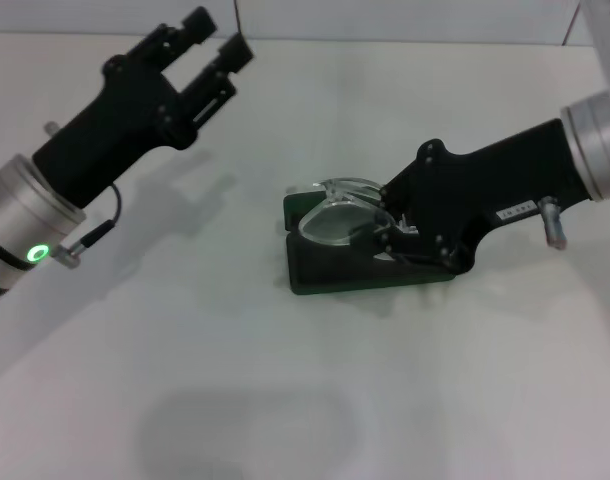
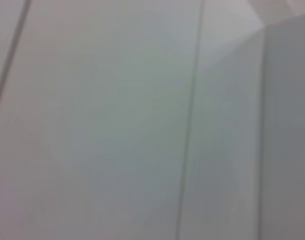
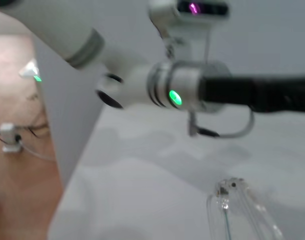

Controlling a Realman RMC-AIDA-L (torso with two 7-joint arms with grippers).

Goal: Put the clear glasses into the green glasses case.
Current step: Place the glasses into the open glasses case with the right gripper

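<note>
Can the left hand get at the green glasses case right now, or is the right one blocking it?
Probably not cleanly. The right hand sits over the green glasses case, at the clear glasses. The left hand is raised far off; only the case's left end looks free.

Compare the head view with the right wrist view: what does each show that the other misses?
Only the head view shows the green glasses case lying open on the table, the right hand holding the clear glasses over it, and the left hand raised well clear to the left. Only the right wrist view shows the floor beyond the table, with the left arm seen from the side. Both show the clear glasses, the left arm's green light and the white table.
</note>
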